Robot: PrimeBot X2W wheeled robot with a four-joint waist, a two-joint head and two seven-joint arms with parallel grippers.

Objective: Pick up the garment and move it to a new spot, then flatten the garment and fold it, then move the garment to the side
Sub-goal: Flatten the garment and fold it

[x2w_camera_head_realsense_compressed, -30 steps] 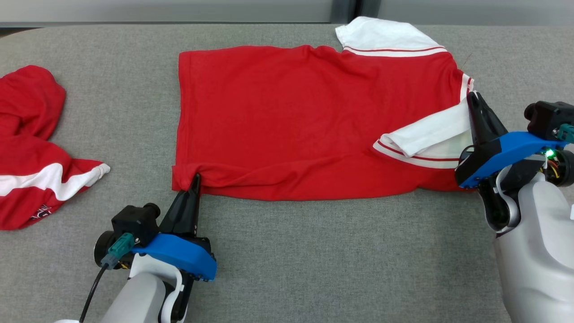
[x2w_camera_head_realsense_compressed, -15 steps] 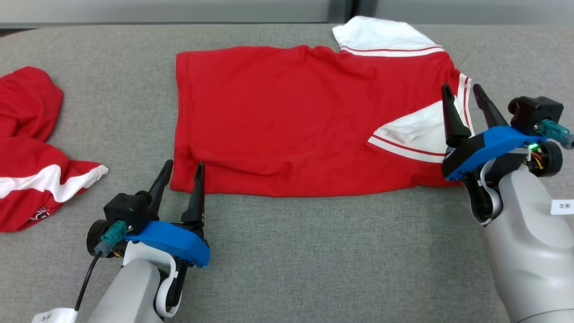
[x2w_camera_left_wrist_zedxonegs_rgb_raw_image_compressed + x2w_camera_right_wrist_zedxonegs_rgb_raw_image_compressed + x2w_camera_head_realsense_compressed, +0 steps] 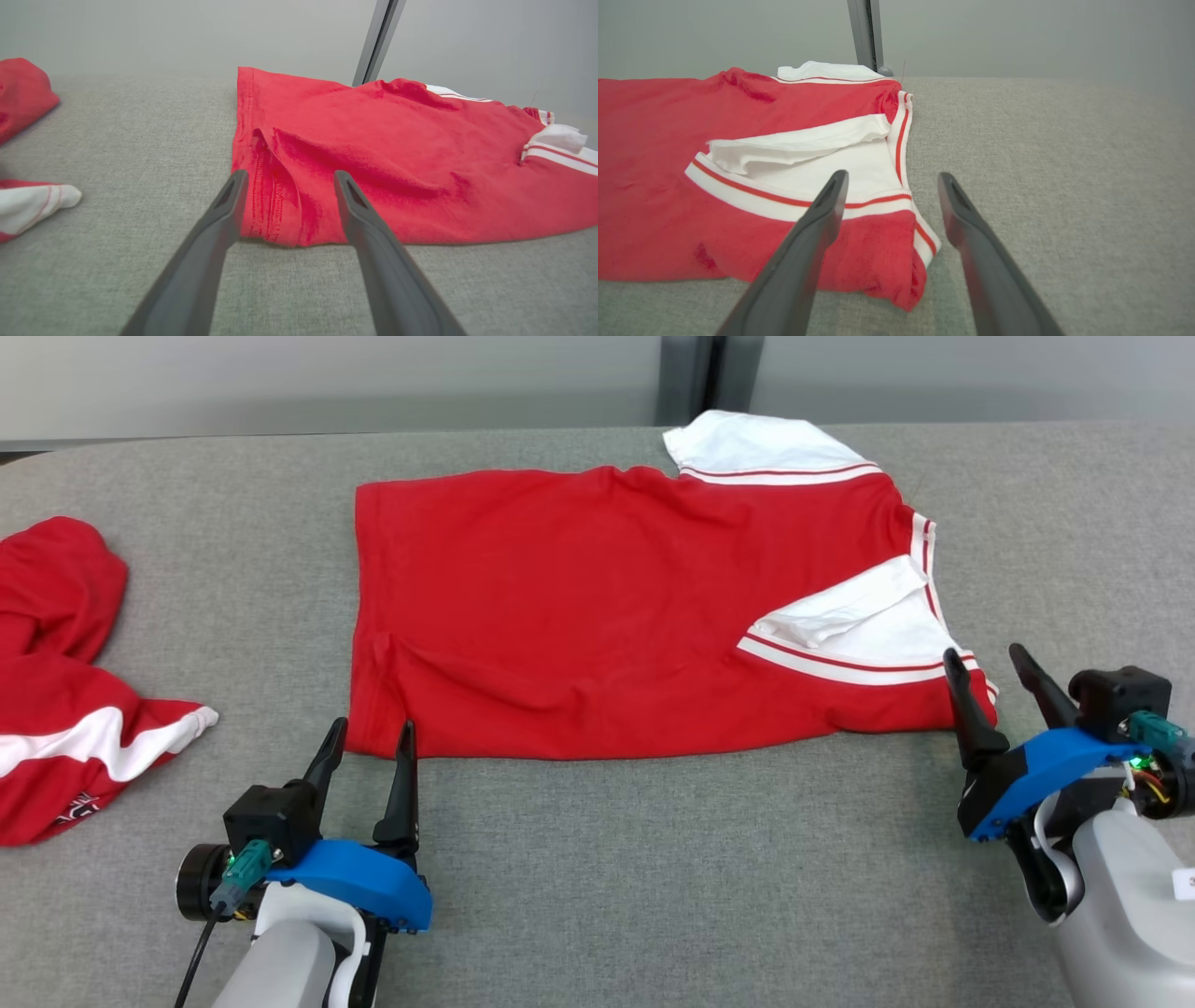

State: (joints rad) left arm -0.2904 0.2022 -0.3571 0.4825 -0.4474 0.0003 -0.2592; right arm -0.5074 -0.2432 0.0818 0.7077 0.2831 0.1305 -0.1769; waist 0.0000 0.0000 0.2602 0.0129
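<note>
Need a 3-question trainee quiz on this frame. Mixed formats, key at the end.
1. True or false: the left gripper is clamped on the hem of the red short-sleeved shirt with white striped sleeves.
2. Multiple choice: the right gripper is A) shut on a sleeve, B) open at the shirt's near right corner, C) resting on the collar.
3. Fill in: in the head view, the crumpled red and white garment lies at the ___ end of the grey fabric-covered table.
Key: 1 false; 2 B; 3 left.
</note>
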